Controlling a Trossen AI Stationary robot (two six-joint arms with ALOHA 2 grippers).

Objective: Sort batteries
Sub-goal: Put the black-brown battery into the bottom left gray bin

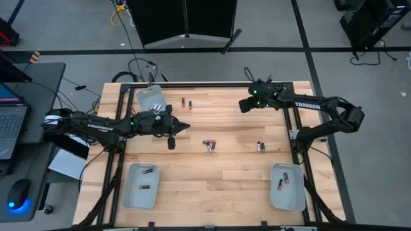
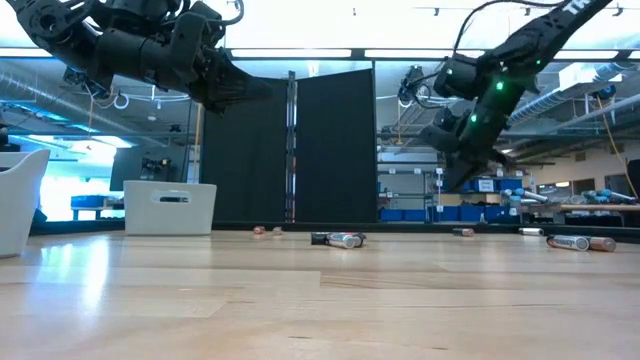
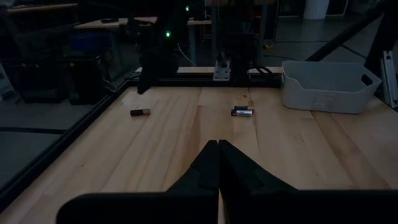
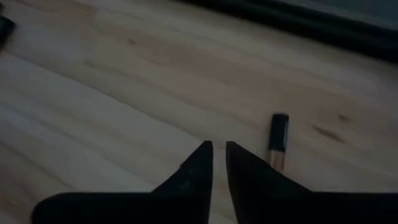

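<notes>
Batteries lie scattered on the wooden table: two at the far side, a small cluster in the middle and a pair right of centre. My right gripper hangs over the far right part of the table, pointing steeply down, with a narrow gap between its fingertips. Just beside them a dark battery with a copper end lies flat on the wood, untouched. My left gripper hovers shut and almost level above the table's left middle.
One pale grey tray stands at the far left. Two more stand at the near left and near right, each with batteries in it. A black frame rail runs along the table's far and side edges.
</notes>
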